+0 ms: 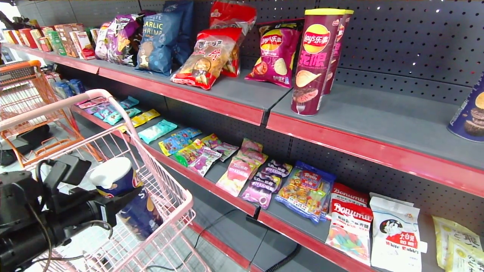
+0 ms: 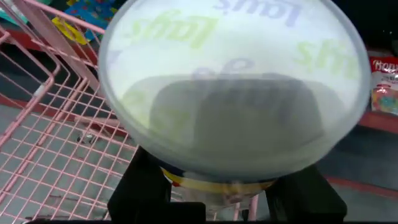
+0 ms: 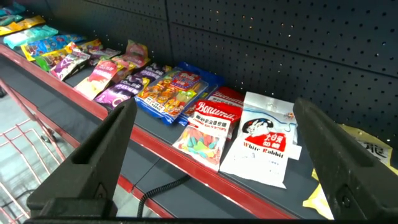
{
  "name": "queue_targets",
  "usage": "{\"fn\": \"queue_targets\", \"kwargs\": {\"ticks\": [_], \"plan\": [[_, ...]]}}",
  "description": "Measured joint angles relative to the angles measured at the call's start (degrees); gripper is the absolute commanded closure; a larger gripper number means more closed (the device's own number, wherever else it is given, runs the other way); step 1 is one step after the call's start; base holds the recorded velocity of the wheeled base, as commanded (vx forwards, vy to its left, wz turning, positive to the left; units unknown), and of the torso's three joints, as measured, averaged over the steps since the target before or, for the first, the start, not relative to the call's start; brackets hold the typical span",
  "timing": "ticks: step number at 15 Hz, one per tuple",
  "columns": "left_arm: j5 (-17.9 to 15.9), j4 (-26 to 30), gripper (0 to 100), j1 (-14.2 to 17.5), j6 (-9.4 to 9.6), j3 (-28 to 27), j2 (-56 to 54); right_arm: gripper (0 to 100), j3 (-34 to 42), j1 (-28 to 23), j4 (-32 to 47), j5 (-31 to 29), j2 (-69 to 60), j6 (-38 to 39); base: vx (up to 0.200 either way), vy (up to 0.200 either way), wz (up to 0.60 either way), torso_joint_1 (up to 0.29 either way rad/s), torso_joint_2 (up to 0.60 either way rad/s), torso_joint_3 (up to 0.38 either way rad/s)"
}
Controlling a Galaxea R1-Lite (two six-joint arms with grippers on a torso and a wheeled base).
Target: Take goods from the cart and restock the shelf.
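Two tall maroon chip canisters [image 1: 314, 60] stand upright, one behind the other, on the upper shelf [image 1: 378, 113], with bagged snacks leaning in a row to their left. Down by the pink cart [image 1: 159, 164], the left gripper [image 1: 111, 198] has its jaws closed on a blue chip canister [image 1: 140, 215]. The canister is tilted, with its white lid [image 2: 233, 87] uppermost and its lower end inside the cart's wire walls. I cannot tell whether its base touches the cart floor. The right gripper [image 3: 216, 124] hangs with its jaws spread wide in front of the lower shelf [image 3: 155, 134], where flat candy packets lie side by side, a white candy bag [image 3: 261, 140] among them. An orange cart [image 1: 22, 94] stands beyond the pink one.
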Motion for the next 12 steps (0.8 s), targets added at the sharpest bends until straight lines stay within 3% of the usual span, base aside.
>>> {"fn": "queue_targets", "kwargs": {"ticks": [1, 4, 5, 9, 12], "plan": [[0.0, 6.9, 100, 0.6, -0.43, -2.5, -4.4, 0, 0.0, 0.0, 0.0, 0.0, 0.0, 0.0, 0.0, 0.0, 0.0, 0.0, 0.0, 0.0], [0.0, 38.7, 100, 1.9, -1.45, -16.9, -19.4, 0, 0.0, 0.0, 0.0, 0.0, 0.0, 0.0, 0.0, 0.0, 0.0, 0.0, 0.0, 0.0], [0.0, 45.4, 100, 2.1, -1.63, -21.5, -25.1, 0, 0.0, 0.0, 0.0, 0.0, 0.0, 0.0, 0.0, 0.0, 0.0, 0.0, 0.0, 0.0], [0.1, 61.5, 100, 2.6, -1.74, -27.3, -43.7, 0, 0.0, 0.0, 0.0, 0.0, 0.0, 0.0, 0.0, 0.0, 0.0, 0.0, 0.0, 0.0], [0.3, 65.6, 100, 2.7, -0.65, -27.6, -52.5, 0, 0.0, 0.0, 0.0, 0.0, 0.0, 0.0, 0.0, 0.0, 0.0, 0.115, -0.34, -0.224]]}}
